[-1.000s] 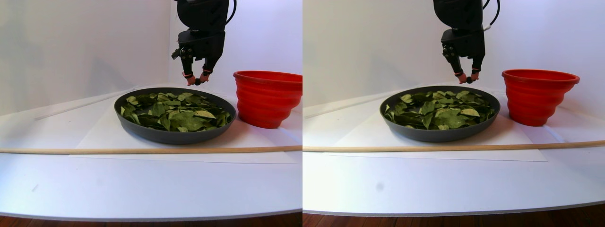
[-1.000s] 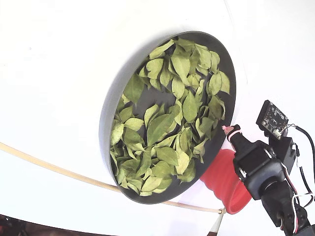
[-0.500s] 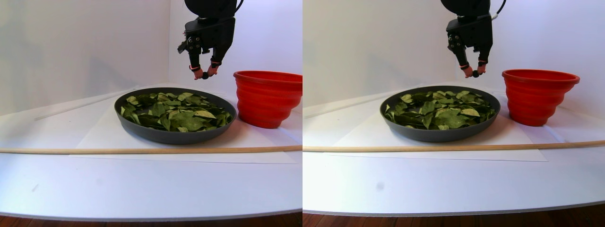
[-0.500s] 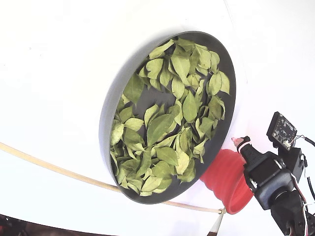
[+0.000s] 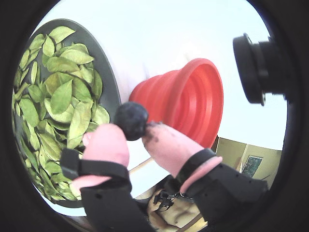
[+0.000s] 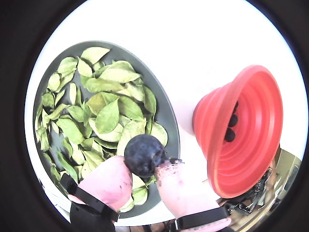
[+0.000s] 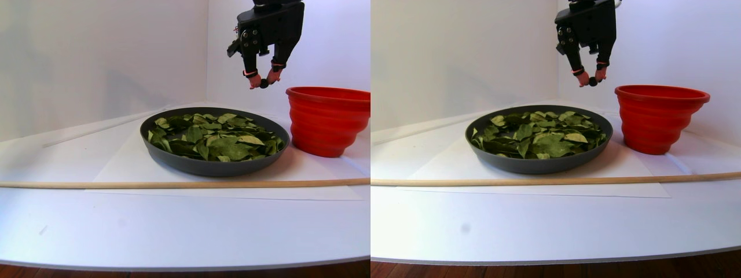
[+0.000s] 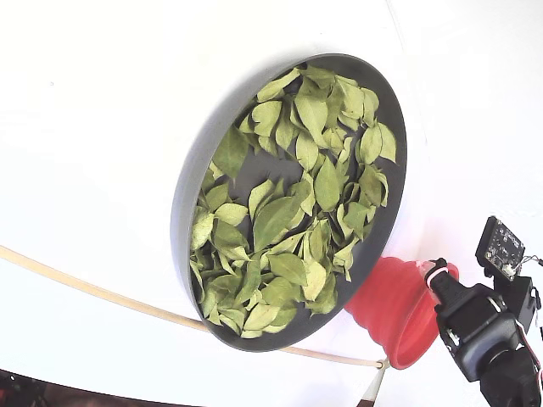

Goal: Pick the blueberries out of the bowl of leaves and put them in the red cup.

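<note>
The gripper pinches one blueberry between its pink fingertips, high in the air between the bowl and the red cup in the stereo pair view. Leaves cover most of the bowl's floor, so any berries left there are hidden. Three dark berries lie inside the cup. In the fixed view the arm covers part of the cup's rim and the held berry cannot be seen.

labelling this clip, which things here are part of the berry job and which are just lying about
Part of the job:
- blueberry pinched in the gripper
- bowl of leaves
- red cup, with blueberries already inside

Just lying about:
- wooden stick lying across the table in front of the bowl
- white paper sheet under the bowl
</note>
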